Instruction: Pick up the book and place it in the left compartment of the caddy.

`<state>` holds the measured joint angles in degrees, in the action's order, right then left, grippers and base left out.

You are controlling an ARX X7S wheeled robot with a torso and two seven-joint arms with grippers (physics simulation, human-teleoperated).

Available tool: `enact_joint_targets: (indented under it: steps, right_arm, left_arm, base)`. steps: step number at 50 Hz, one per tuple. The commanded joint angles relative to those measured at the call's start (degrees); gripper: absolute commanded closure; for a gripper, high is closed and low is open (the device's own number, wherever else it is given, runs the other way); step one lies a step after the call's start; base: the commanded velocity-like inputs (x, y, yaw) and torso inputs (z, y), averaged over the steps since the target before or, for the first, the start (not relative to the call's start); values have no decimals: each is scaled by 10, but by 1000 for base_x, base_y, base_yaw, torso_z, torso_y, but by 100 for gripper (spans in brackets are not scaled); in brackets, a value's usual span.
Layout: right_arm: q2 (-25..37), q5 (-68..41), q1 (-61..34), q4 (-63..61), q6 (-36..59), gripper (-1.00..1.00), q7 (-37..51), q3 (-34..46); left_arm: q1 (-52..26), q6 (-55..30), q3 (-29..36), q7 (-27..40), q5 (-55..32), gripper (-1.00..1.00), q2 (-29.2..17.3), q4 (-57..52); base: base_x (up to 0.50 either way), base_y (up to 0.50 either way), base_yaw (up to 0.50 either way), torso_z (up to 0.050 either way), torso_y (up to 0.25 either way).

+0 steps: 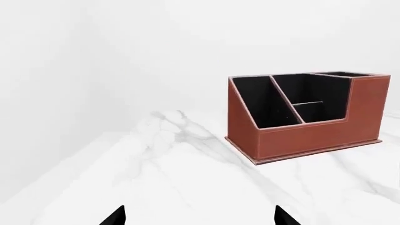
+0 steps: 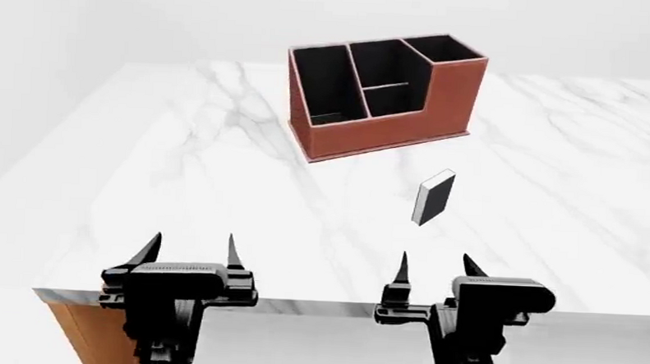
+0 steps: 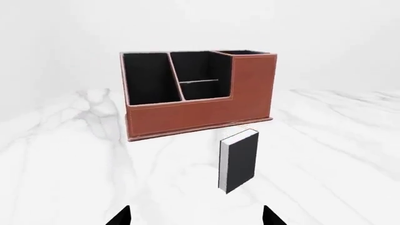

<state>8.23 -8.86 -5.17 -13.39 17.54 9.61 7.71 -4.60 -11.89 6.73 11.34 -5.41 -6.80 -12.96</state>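
Observation:
The book [image 2: 434,197] [image 3: 238,161], small and black-covered with white page edges, stands upright on the marble table a little in front of the caddy [image 2: 388,127] [image 3: 194,117] [image 1: 312,133]. The caddy is reddish-brown with a black interior; its left compartment [image 2: 327,82] [image 3: 149,77] [image 1: 259,101] is the long slot at the low-walled end. My right gripper [image 2: 433,270] [image 3: 196,220] hovers open near the table's front edge, short of the book. My left gripper [image 2: 194,251] [image 1: 200,220] is open too, at the front left, with nothing between its fingers.
The white marble table [image 2: 193,184] reaches past the caddy on all sides, its front edge just under both grippers. A plain pale wall lies behind. A brown panel [image 2: 82,336] shows under the table at the lower left.

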Motion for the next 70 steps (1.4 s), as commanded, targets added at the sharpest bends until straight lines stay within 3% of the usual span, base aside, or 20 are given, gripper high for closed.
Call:
enact_joint_targets:
  steps: [1,16,55,60,70]
  right_arm:
    - [51,-36,-111,-272,308,-100,36,-3]
    - [67,-39,-146,-318,358,-100,42,7]
    - [69,-50,-141,-291,329,-100,43,8]
    - [83,-17,-147,-287,340,-100,64,44]
    - [75,-30,-144,-283,321,-100,60,30]
  left_arm:
    - [-132,-292,-29,35,-40,-100,-12,-251]
    - [-152,-291,-43,50,-45,-100,-15,-231]
    - [-137,-241,-37,65,-51,-100,-27,-189]
    - [-135,-239,-37,67,-53,-100,-28,-186]
    - [-137,-235,-37,70,-57,-100,-31,-181]
  base:
    - [457,0,0,0,0]
    - [500,0,0,0,0]
    - [500,0,0,0,1]
    - [0,100,0,0,2]
    - [0,300,0,0,0]
